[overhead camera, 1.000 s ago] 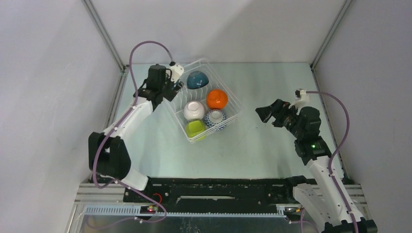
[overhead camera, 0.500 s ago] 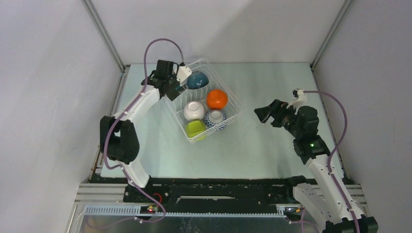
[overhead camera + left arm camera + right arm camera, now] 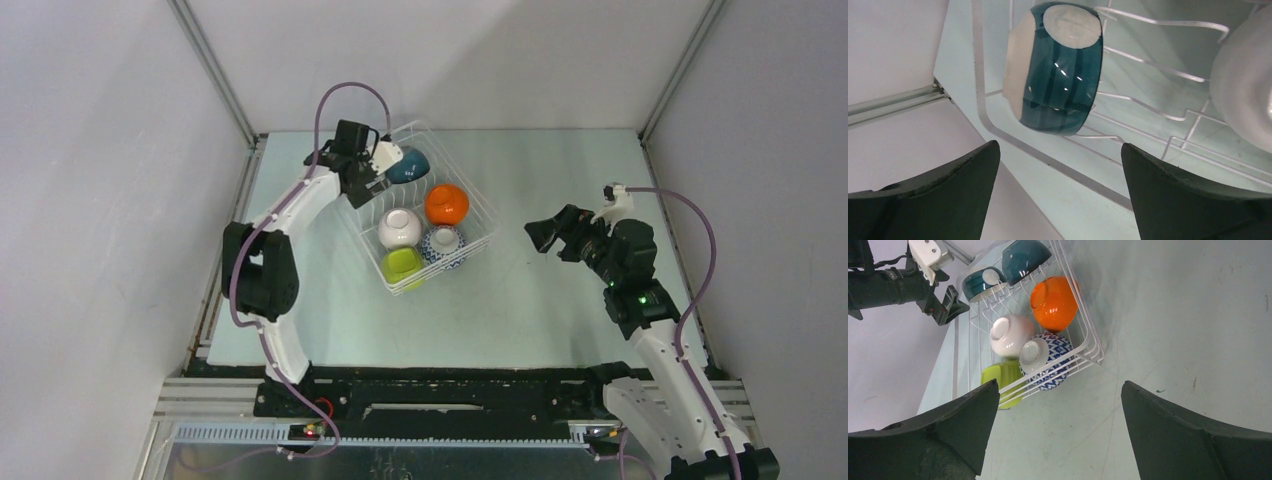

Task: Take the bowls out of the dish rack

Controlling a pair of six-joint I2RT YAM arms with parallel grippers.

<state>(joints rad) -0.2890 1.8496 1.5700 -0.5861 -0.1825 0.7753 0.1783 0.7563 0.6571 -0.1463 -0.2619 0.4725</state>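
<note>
Saw L gripper (image 3: 1058,150) w/ fingers (image 3: 948,190) spread, just short of teal round bowl (image 3: 1058,70) on edge at far end of white wire dish rack (image 3: 1148,107); needed rim straddled squarely before closing; R gripper (image 3: 1058,390) also spread.

The pale green table (image 3: 560,170) carries the dish rack (image 3: 476,222) (set askew, just left of centre).

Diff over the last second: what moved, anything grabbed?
The left gripper came down and turned a little at the far corner of the white wire dish rack, facing the teal glazed bowl; it is open and holds nothing. The right gripper and the other bowls stayed put.
</note>
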